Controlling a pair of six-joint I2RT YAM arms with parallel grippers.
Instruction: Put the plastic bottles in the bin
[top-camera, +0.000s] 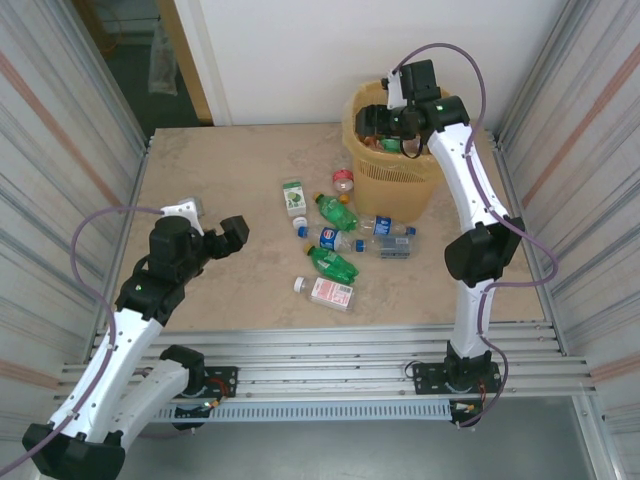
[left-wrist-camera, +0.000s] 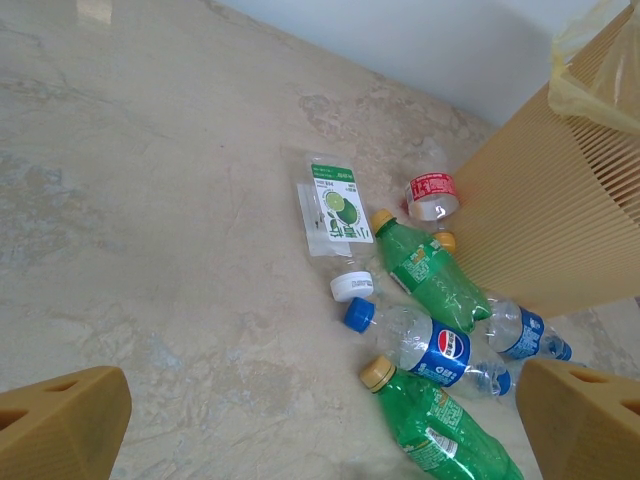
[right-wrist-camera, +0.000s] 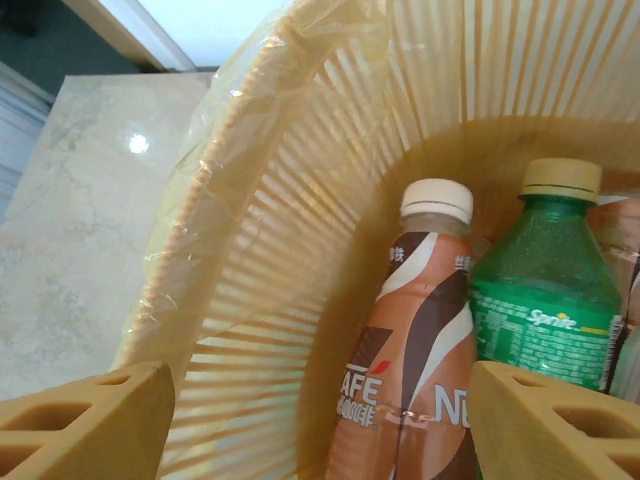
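Bin (top-camera: 395, 170) is sitting at the far right of the table (top-camera: 220, 180), with a brown-labelled bottle (right-wrist-camera: 415, 370) and a green bottle (right-wrist-camera: 545, 300) standing side by side inside. Right fingers (right-wrist-camera: 90, 420) are hanging over the bin mouth, spread wide, gripping nothing. Loose bottles (top-camera: 335, 211) are lying clustered on the table just beside the bin. Left fingers (left-wrist-camera: 60, 420) are hovering over the table's left side, fully spread, empty.

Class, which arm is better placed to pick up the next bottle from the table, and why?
Left. The left hand, open, hovers beside the loose bottles, which its camera faces; the right hand is over the bin.
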